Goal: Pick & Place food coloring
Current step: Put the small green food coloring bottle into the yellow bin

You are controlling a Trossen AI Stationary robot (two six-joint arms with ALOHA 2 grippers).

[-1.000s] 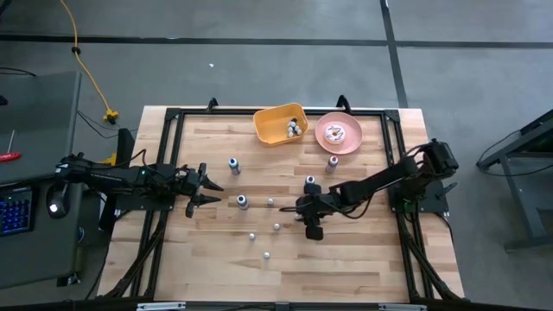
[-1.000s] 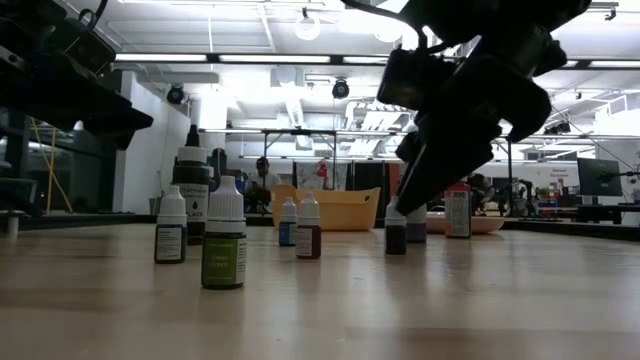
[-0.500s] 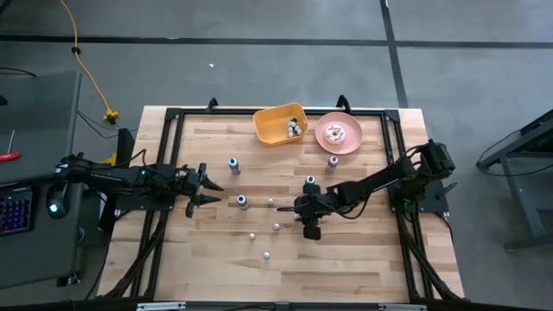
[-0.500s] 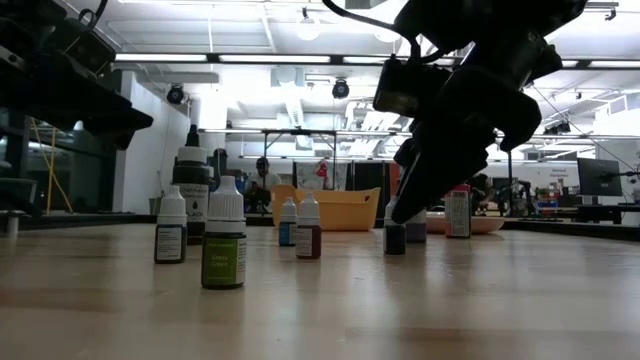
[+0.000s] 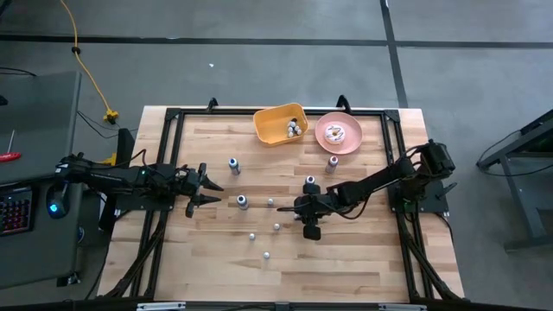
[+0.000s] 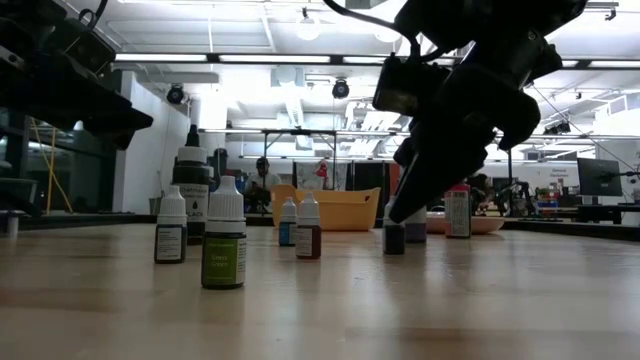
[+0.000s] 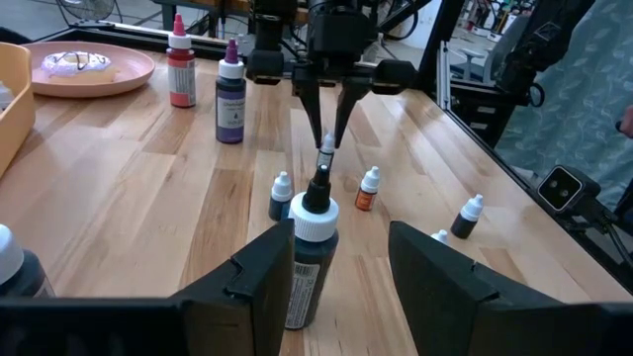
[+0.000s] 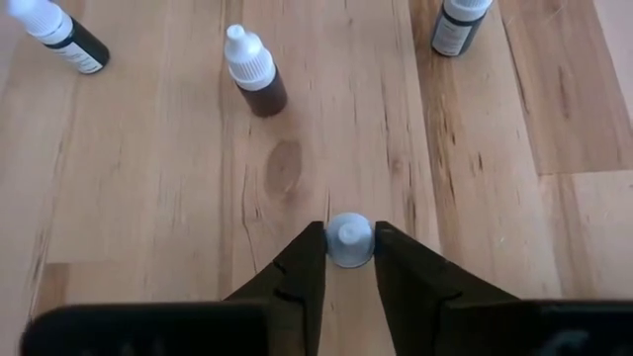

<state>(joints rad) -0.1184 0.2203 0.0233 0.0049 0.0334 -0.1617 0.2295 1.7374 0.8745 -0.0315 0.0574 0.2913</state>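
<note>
1. Right gripper [image 8: 349, 259] is pointing down near the middle of the table [image 5: 346, 259], its two fingers [image 8: 302, 265] pressing against either side of the white cap of a small food coloring bottle [image 8: 348, 239].
2. That bottle is standing upright on the wood, seen between the fingers in the left wrist view [image 7: 325, 155] and low under the gripper in the low view [image 6: 394, 236].
3. Left gripper [image 5: 212, 187] is hovering toward the table's left edge with its fingers standing apart, holding nothing.
4. Other food coloring bottles are standing scattered around the table's middle, among them a brown one [image 8: 256, 71] and a green-labelled one [image 6: 224, 248].
5. A yellow bin [image 5: 278, 123] holding a few bottles is sitting near the far edge, just beside a pink plate [image 5: 352, 143] with a doughnut [image 5: 336, 133].
</note>
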